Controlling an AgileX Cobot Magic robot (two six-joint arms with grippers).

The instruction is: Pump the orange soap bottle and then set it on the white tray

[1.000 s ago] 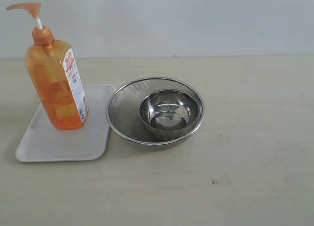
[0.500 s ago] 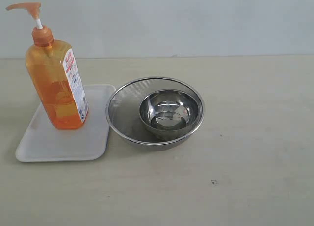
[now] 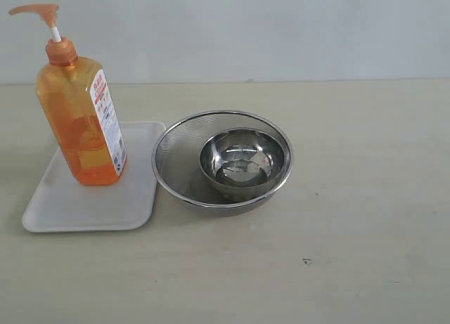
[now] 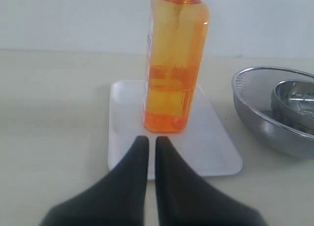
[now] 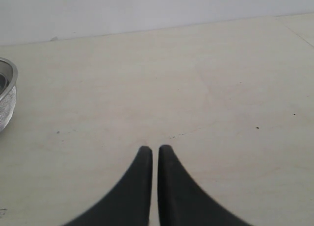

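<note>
The orange soap bottle [image 3: 81, 120] stands upright on the white tray [image 3: 84, 204] at the left of the table, its pump head pointing left. The left wrist view shows the same orange soap bottle [image 4: 172, 64] on the white tray [image 4: 206, 147], a short way beyond my left gripper [image 4: 151, 139], which is shut and holds nothing. Away from both, my right gripper [image 5: 154, 148] is shut over bare table with nothing in it. Neither gripper appears in the exterior view.
A round steel mesh strainer [image 3: 176, 155] sits just right of the tray with a small steel bowl [image 3: 242, 162] inside it. The strainer's rim [image 5: 7, 84] shows at the edge of the right wrist view.
</note>
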